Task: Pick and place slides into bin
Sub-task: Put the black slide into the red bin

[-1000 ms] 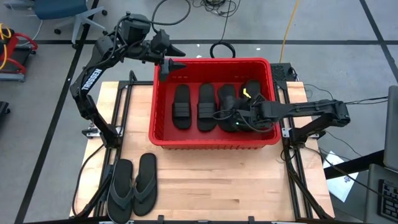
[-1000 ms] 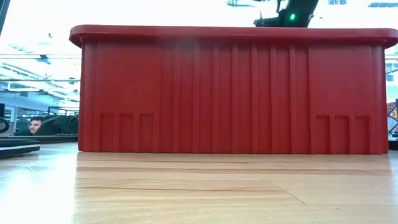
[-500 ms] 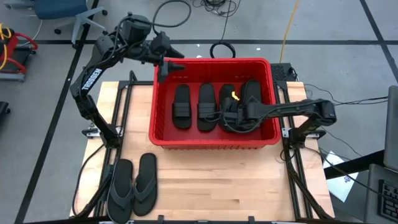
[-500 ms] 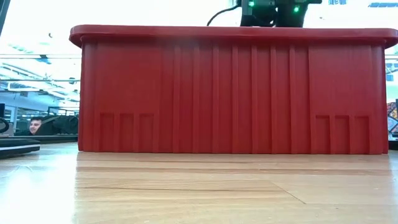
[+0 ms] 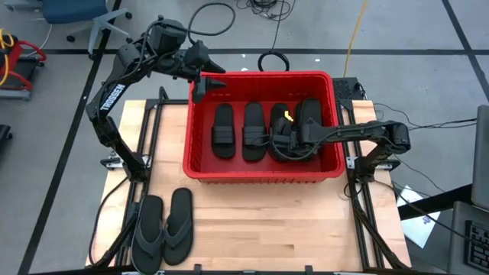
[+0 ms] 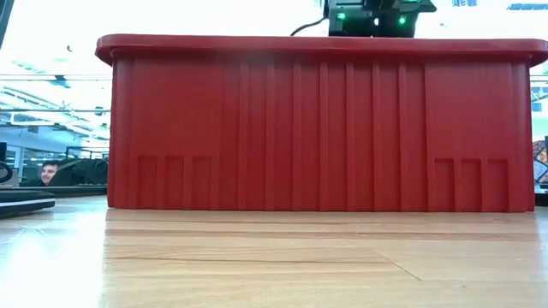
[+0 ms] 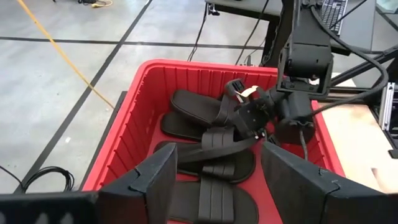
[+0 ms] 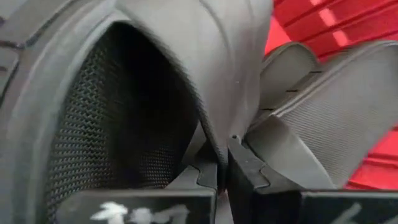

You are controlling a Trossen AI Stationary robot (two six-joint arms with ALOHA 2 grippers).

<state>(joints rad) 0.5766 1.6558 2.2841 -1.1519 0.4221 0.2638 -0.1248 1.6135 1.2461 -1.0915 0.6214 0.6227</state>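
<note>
Four band-strap slides [image 5: 260,130] visible in red bin [image 5: 197,164] | right gripper [image 5: 280,139] clamped on one's strap | two flip-flops [image 5: 162,228] side by side, unpicked | left gripper [image 5: 200,85] open at bin rim

Around your wooden table [image 5: 252,221] lies grey concrete floor [image 5: 397,30] crossed by black tape lines [image 5: 76,130]. A blue office chair [image 5: 80,14], a yellow cable [image 5: 353,34] and a coiled black cable [image 5: 273,59] sit behind it.
</note>
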